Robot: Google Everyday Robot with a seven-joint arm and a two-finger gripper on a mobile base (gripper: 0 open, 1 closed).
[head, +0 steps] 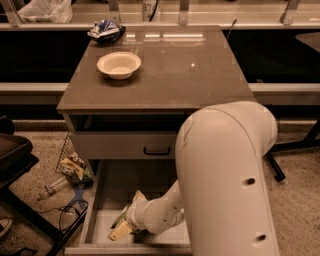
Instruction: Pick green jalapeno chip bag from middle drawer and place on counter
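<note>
Camera view: grasp step — gripper (122, 230) at green jalapeno chip bag (131, 208) in middle drawer (102, 223), closure indeterminate. Next — lift to worktop (170, 75).

Counted per kind:
- Counter (190, 75): 1.
- White bowl (119, 64): 1.
- Snack bags: 2 in clear view, namely 1 blue-and-white snack bag (105, 30) and 1 green jalapeno chip bag (123, 219).
- Pulled-out drawer trays: 1, middle drawer (145, 177).
- Drawer front with black handle (156, 149): 1.
- Robot arm (225, 175): 1.
- Gripper (134, 220): 1, sat low inside middle drawer, at chip bag.
- Plastic bottle (52, 187) on floor: 1.
- Wire basket (67, 157): 1; contents were not countable.
- White plastic bag (45, 10): 1.
</note>
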